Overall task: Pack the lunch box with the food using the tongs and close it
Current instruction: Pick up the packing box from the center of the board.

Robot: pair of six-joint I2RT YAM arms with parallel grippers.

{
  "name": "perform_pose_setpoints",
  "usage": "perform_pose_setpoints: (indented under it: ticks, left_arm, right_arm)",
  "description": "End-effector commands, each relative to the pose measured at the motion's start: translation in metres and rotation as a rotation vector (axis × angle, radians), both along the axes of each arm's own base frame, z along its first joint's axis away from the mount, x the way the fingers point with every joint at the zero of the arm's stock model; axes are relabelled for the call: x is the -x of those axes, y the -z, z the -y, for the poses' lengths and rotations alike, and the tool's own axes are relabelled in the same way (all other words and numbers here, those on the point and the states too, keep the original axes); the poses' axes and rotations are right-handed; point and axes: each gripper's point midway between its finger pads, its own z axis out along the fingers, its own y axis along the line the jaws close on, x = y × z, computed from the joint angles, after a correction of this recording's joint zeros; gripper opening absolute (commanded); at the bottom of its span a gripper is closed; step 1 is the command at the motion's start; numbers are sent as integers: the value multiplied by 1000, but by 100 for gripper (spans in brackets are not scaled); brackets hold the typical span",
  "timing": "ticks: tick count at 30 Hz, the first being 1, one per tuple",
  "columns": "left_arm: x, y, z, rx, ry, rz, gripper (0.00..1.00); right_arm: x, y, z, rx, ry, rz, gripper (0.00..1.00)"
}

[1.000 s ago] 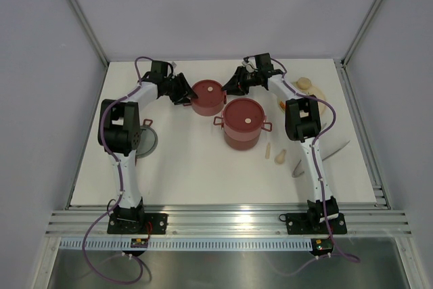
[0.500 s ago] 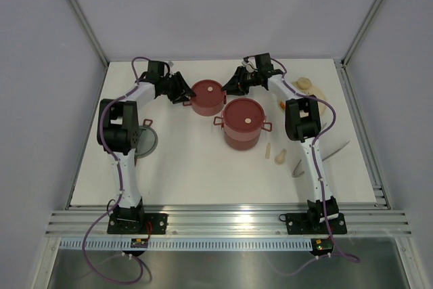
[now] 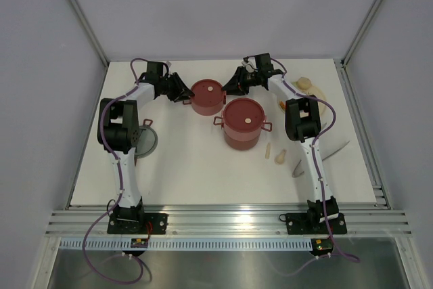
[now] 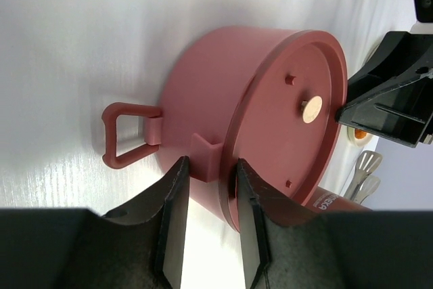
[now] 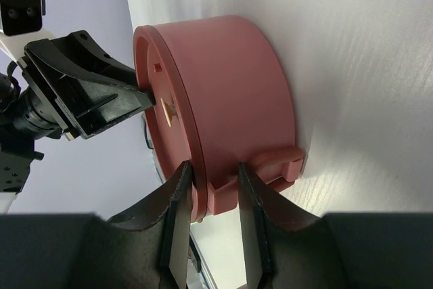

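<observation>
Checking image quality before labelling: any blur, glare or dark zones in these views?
Top external: sharp, evenly lit, glare on the steel strip at the bottom. Left wrist: red bowl sharp, fingers soft, dark blurred band below. Right wrist: same dark band, bowl's grain-like table sheen at right.

In the overhead view the right arm [image 3: 302,121] is covering much of the plate [image 3: 327,101] near the table's [image 3: 189,167] right edge, and part of the tongs [image 3: 323,158]. The left arm [image 3: 120,126] is hiding half of the grey lid [image 3: 149,143]. The food pieces [image 3: 280,156] are showing too small to identify. Both lidded bowls [image 3: 208,96] are concealing their contents.
</observation>
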Motion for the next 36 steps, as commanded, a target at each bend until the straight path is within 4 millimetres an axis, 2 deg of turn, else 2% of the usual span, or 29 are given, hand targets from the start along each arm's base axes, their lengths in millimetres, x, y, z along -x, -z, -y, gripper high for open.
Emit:
perform_pose_setpoints:
  ticks: [1,3,4,7,11,19,21,22,28,34,36]
  left_arm:
    - [-14,-20,4,39,6,86,28]
    - [-14,-20,4,41,6,88,22]
    - [-13,-20,4,42,7,86,14]
    - [-12,-18,5,41,12,80,5]
    - [-10,-18,5,44,10,76,0]
    - [-9,-20,5,45,6,80,0]
    - [-8,-20,5,45,7,77,0]
    - [-9,-21,4,45,6,80,0]
    - [-8,-20,4,47,6,76,0]
    - [-6,-18,5,48,11,74,0]
    - [-6,-17,5,48,10,69,0]
  right_arm:
    - [7,15,-2,25,-13,-36,32]
    - [8,14,-2,26,-17,-32,32]
    - [10,14,-2,28,-20,-35,32]
    - [9,7,-1,26,-20,-12,37]
    - [10,6,0,28,-21,-10,39]
    - [13,8,1,30,-29,-14,38]
    - [14,8,1,33,-29,-19,41]
    - [15,10,2,38,-28,-23,48]
    - [19,15,4,47,-20,-36,51]
    - [17,9,2,30,-10,-16,45]
    - [15,5,2,22,-8,-10,38]
